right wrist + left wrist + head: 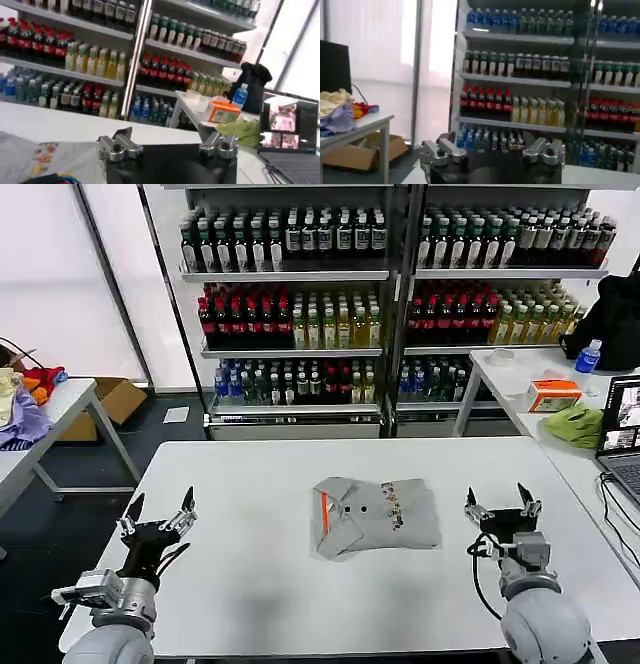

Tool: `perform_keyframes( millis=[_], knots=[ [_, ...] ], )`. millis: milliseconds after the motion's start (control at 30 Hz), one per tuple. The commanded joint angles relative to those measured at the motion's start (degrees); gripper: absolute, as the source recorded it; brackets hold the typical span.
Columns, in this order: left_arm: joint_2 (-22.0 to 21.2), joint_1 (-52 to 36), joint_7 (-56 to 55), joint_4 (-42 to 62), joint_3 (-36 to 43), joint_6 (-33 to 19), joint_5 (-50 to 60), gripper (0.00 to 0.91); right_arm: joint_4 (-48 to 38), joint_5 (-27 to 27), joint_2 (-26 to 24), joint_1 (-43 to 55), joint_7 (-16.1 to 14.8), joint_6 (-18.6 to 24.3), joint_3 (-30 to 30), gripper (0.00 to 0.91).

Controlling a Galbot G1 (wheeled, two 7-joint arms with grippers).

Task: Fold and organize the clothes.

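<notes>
Counter (260, 584), white and wide, carries the scene. Left gripper (158, 516) hovers above its near left part, fingers spread wide apart and holding nothing; from its own wrist camera the same left gripper (492, 150) points toward tall shelves of bottled drinks (290, 314) well beyond it. To its right, and to the left of the right gripper, lies a folded light grey polo shirt (375, 517) with orange trim, buttons and a small multicoloured chest print, flat on the counter, apart from both grippers. Right gripper (502, 506) hovers at a similar height, fingers likewise wide open and empty. From the right wrist camera, the shirt's printed edge (45, 159) sits beside that gripper (169, 145).
</notes>
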Motion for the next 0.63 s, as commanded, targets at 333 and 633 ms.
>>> perform_keyframes(
  millis=[333,633],
  knots=[
    [0.82,-3.57,1.27,4.85,1.87,1.53,3.68,0.907,-0.08,-3.76,2.86,-2.22,-3.89,-0.68,-0.87,0.907],
    [1.33,-2.65,1.2,3.98,1.19,1.98,3.56,0.907,-0.64,-2.11,2.18,-0.3,-5.09,-1.29,-1.89,0.907]
  ],
)
